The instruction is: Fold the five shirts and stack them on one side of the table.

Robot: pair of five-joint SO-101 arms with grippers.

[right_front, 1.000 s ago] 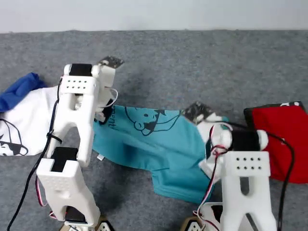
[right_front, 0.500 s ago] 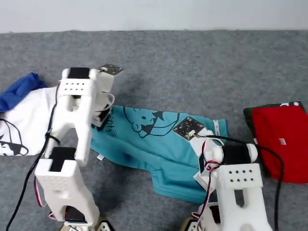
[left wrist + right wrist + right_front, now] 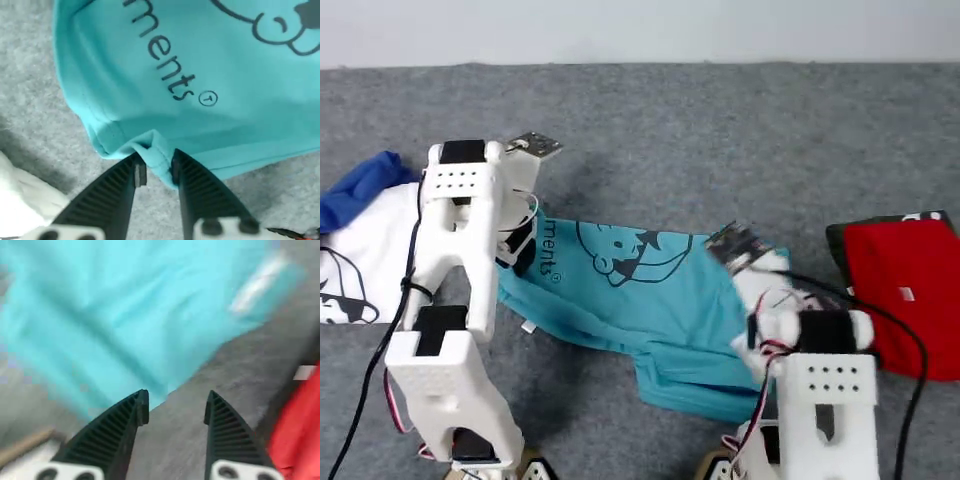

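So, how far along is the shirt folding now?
Looks done: the red shirt lies folded at the table's right side, on a dark cloth. In hand: the left fingers pinch an edge of the teal shirt; the right fingers are open near it. To fold: that one, the white shirt, the blue shirt.

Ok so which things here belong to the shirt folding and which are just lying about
In the job: teal shirt, white shirt, blue shirt, red shirt, left pincer pinching the teal hem, right pincer open by the teal shirt's edge.
Just there: grey table.
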